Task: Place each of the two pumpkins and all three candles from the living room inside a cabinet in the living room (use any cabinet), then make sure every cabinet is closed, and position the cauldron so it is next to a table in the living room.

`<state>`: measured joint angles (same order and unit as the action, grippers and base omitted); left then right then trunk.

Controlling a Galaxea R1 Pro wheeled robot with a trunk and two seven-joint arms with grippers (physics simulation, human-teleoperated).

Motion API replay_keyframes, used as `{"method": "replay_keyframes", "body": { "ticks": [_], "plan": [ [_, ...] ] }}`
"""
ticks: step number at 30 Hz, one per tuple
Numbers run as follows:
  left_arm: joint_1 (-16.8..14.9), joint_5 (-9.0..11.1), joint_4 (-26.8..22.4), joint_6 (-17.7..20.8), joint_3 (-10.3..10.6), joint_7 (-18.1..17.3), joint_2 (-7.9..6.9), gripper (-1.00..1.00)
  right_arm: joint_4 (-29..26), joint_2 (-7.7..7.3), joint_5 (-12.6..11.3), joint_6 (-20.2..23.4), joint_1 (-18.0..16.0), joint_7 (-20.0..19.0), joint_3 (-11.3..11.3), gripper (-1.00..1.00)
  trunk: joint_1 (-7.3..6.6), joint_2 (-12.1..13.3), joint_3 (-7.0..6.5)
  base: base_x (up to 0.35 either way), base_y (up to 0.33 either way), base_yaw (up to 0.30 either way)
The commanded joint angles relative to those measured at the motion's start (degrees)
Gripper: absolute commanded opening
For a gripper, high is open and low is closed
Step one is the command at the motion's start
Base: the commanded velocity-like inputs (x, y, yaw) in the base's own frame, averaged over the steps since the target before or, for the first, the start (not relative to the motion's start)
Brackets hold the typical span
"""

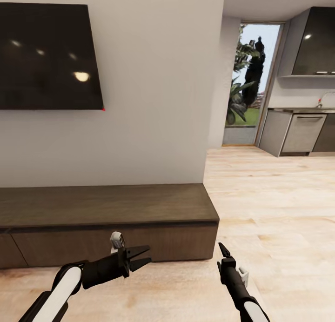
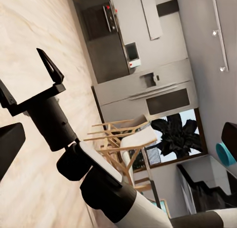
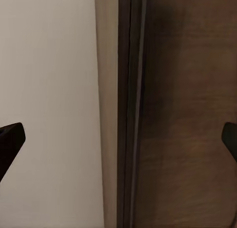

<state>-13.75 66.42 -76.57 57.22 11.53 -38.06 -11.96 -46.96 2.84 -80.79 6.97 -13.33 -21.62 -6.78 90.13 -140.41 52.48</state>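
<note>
Nearest, low in the head view: left tool (image 1: 139,258), black, pointing sideways toward the right arm, prongs spread apart with nothing between them. Beside it, right tool (image 1: 224,250), aimed forward at the cabinet's end; from the head view, hard to judge the gap, but in the right wrist view two dark fingertips (image 3: 10,141) standing at opposite edges, so spread wide and empty. In the left wrist view, the right tool (image 2: 29,84) again, seen across pale floor, its prongs parted.

Under both arms, light wood floor (image 1: 279,210), running right and away toward the kitchen.

Just beyond the tools, the cabinet (image 1: 107,205): long, low, dark brown, flat fronts all flush and shut, top bare. Set against the wall, its right end stopping where the wall ends. In the right wrist view, the same cabinet (image 3: 187,114) up close, dark wood grain meeting the pale wall along a seam.

Above the cabinet, a large black television (image 1: 46,57) mounted on the white wall (image 1: 158,103), ceiling lights mirrored in its screen.

Farther off to the right: grey kitchen units (image 1: 298,133) under a dark wall cupboard, and a tall glass door (image 1: 249,80) with green plants outside. In the left wrist view, pale wooden chairs (image 2: 123,144) and kitchen appliances in the distance.
</note>
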Motion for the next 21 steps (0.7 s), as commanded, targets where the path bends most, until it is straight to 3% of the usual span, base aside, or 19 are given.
{"method": "replay_keyframes", "body": {
  "ticks": [1,15,21],
  "plan": [
    [0.0,0.0,0.0,0.2,0.1,-0.2,-0.02,1.0,0.0,0.06,-0.6,0.6,0.0,-0.2,-0.2,1.0,0.0,0.0,0.06,0.198,0.0,0.0],
    [0.0,0.0,0.3,0.2,0.0,-0.2,-0.07,1.0,2.3,0.06,-0.6,0.6,0.0,-0.2,-0.2,1.0,0.0,0.0,0.06,0.164,0.0,0.0],
    [0.0,0.0,0.2,0.1,-0.1,-0.2,-0.15,1.0,2.4,0.06,-0.5,0.5,0.0,-0.2,-0.2,1.0,0.0,0.0,0.06,0.052,0.0,0.0]
  ]
}}
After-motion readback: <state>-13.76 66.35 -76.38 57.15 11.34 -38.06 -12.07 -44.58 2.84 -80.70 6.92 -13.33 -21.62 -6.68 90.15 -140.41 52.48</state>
